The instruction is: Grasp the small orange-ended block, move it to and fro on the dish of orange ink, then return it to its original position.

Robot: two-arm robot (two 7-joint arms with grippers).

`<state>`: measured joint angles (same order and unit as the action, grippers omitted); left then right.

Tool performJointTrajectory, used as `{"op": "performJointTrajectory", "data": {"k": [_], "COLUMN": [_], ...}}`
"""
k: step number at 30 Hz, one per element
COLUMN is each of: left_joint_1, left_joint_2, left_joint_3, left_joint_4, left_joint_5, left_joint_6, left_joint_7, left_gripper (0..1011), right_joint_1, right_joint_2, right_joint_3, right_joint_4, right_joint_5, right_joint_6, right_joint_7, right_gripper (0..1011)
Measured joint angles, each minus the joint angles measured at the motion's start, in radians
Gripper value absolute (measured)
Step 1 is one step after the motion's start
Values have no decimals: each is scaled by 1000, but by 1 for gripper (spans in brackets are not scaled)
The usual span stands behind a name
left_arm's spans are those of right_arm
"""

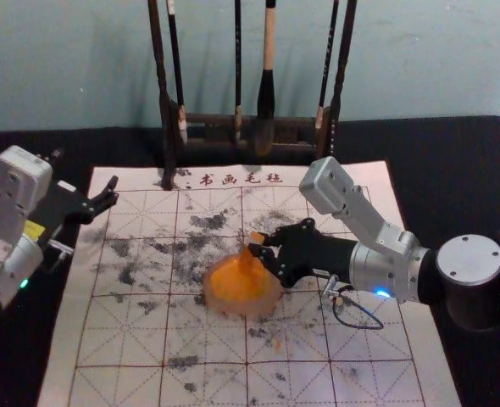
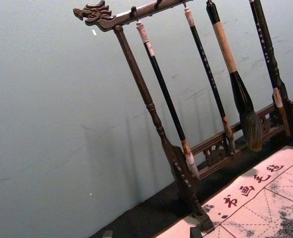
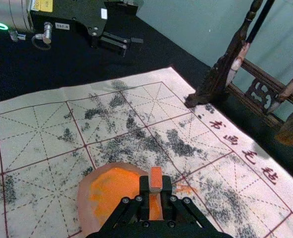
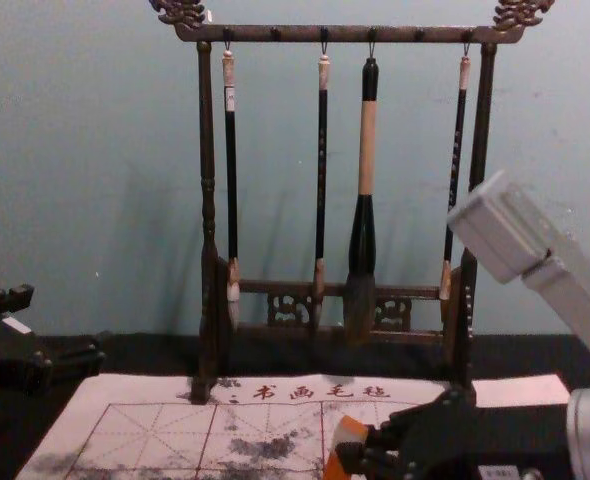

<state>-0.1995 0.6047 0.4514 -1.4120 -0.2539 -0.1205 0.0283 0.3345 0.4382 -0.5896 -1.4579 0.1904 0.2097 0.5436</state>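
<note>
My R gripper (image 1: 258, 247), centre of the head view, is closed w/ the small block (image 3: 156, 179) pinched between its fingers, leaning a bit, over the dish (image 3: 86, 210) of orange ink (image 3: 111, 193). Can't tell if its lower end touches the ink. Top end orange, pale band below. My L gripper (image 1: 86, 171), parked at the mat's left edge, has fingers spread, w/ nothing between them.

Handling, my guess: block is light & stiff, unlikely to break, prob. slippery where ink-wet. Best hold: the pale sides near the top, squeezed evenly, fingers clear of the ink. Go easy on the dish; it may slide.

Count: 1 block, 1 dish, 1 gridded mat (image 3: 37, 166) w/ dark smudges, 1 wooden rack (image 4: 207, 150), 4 hanging brushes (image 4: 366, 150), 2 grippers.
</note>
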Motion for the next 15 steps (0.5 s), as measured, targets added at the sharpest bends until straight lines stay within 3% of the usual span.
{"op": "performJointTrajectory", "data": {"k": [15], "left_joint_1": [0], "left_joint_2": [0], "left_joint_3": [0], "left_joint_4": [0], "left_joint_5": [0], "left_joint_6": [0], "left_joint_7": [0], "left_gripper": [1001], "right_joint_1": [-38], "right_joint_2": [31], "right_joint_3": [20], "right_joint_4": [-43], "right_joint_5": [12], "right_joint_6": [8], "right_joint_7": [-2], "right_gripper": [129]}}
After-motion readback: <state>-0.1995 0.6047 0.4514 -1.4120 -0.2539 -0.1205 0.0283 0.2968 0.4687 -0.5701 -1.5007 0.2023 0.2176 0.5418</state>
